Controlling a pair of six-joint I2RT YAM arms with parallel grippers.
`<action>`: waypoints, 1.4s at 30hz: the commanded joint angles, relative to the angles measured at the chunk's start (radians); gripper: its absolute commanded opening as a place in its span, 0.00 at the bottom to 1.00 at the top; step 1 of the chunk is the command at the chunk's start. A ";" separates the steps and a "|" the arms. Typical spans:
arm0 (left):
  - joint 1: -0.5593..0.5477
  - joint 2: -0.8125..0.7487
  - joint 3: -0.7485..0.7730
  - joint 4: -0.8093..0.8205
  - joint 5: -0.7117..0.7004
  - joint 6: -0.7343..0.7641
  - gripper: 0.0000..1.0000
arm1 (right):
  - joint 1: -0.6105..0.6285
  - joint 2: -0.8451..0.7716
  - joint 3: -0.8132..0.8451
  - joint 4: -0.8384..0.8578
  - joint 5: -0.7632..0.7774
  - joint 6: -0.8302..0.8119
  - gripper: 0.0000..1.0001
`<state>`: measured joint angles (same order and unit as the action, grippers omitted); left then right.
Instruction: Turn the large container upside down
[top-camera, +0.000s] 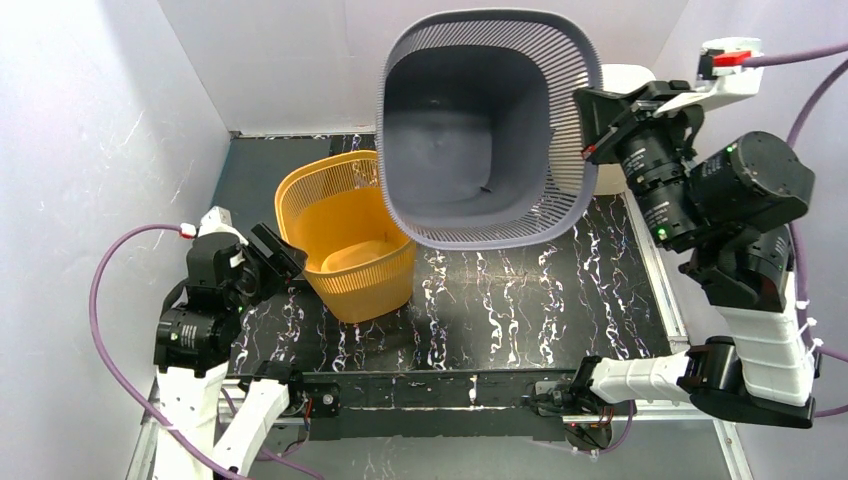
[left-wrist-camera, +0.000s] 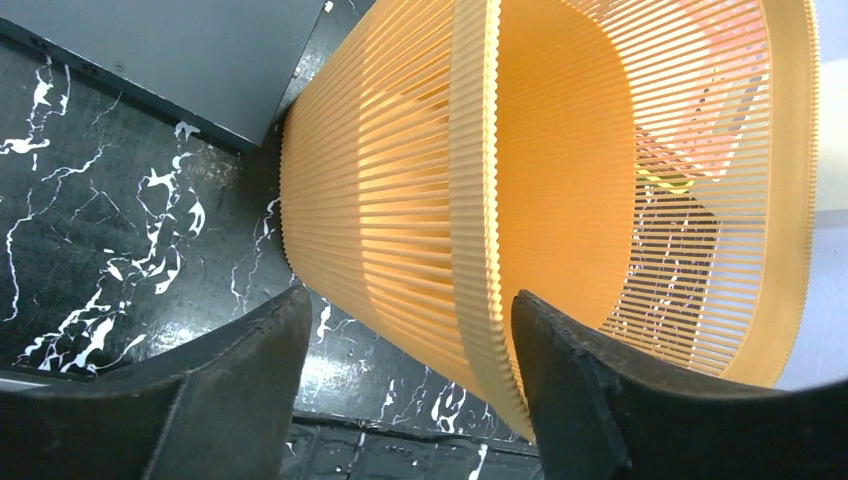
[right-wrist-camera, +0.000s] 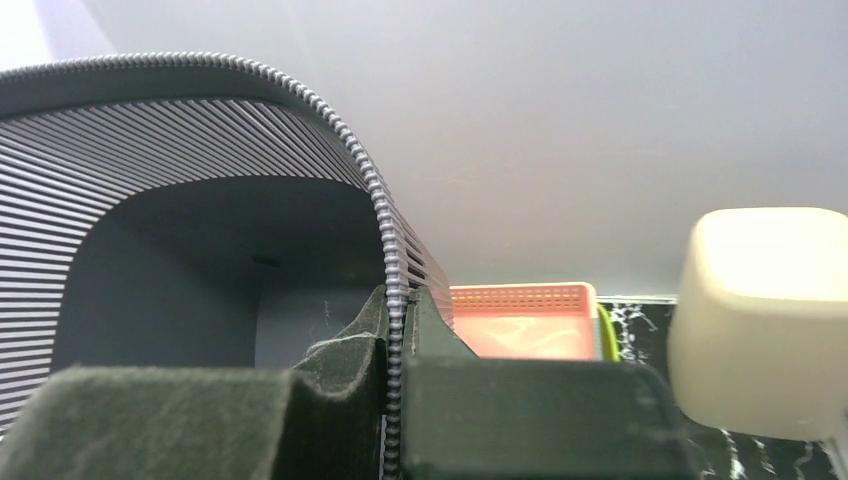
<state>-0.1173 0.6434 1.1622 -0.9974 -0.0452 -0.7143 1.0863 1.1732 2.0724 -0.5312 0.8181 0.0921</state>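
Note:
The large container, a grey slatted basket (top-camera: 470, 130) (right-wrist-camera: 200, 130), hangs in the air over the back of the table, tipped so its mouth faces up toward the top camera. My right gripper (top-camera: 590, 125) (right-wrist-camera: 400, 300) is shut on its right rim, one finger inside and one outside. At the left, a smaller orange slatted basket (top-camera: 345, 235) (left-wrist-camera: 560, 150) stands upright on the black marbled table (top-camera: 520, 310). My left gripper (top-camera: 285, 255) (left-wrist-camera: 410, 305) is open and straddles the orange basket's near rim; a gap shows between the outer finger and the wall.
A cream rounded block (right-wrist-camera: 765, 320) (top-camera: 618, 80) sits at the back right behind the grey basket. An orange-red tray (right-wrist-camera: 520, 320) lies beyond the right fingers. White walls close in the table on three sides.

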 joint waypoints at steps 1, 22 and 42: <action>-0.001 0.038 -0.018 0.052 -0.023 -0.012 0.66 | -0.001 -0.081 0.009 0.121 0.157 -0.017 0.01; 0.000 0.303 0.068 0.252 -0.252 0.163 0.32 | 0.000 -0.369 -0.475 -0.515 0.399 0.411 0.01; 0.101 0.387 0.356 0.219 -0.138 0.266 0.64 | 0.000 -0.134 -0.420 -0.762 0.387 0.355 0.01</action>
<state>-0.0235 1.1336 1.4567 -0.7216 -0.2390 -0.4641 1.0859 1.0046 1.5654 -1.3449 1.1107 0.5014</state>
